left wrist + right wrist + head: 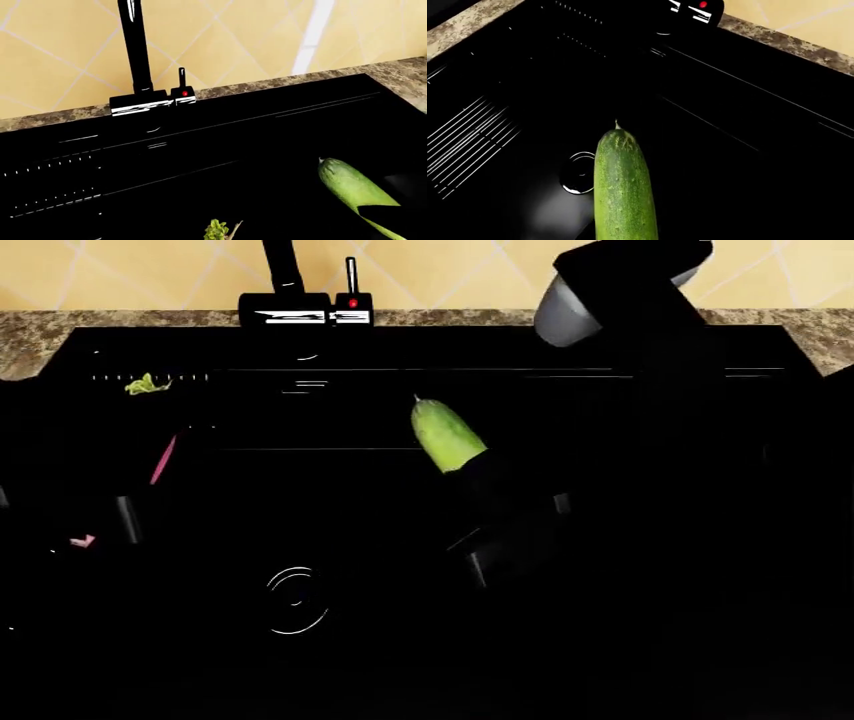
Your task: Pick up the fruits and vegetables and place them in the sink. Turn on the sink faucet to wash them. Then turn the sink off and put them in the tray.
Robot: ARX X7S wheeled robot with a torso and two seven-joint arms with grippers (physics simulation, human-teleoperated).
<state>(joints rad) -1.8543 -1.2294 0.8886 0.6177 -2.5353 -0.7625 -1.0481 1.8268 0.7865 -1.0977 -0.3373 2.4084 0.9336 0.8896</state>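
Note:
The light-green cucumber (446, 435) hangs over the black sink (374, 520), stem tip toward the faucet (283, 270). My right gripper (470, 472) is shut on its near end, and the cucumber (624, 190) runs out from the jaws above the drain (579, 172). At the left, my left gripper (155, 445) is dark against the basin. A pink sliver of the radish (163, 458) shows in it, with green leaves (144, 385) poking out ahead. Those radish leaves (217, 231) sit at the left wrist view's edge, where the cucumber (350, 187) also appears. The tray is out of view.
The faucet's upright lever (181, 80) with a red dot stands beside the spout (137, 50) on the back rim. Ribbed drainer lines (467, 140) lie at the basin's left. Speckled granite counter (27, 335) and a yellow tiled wall border the sink. My right arm's grey elbow (614, 290) hangs over the back right.

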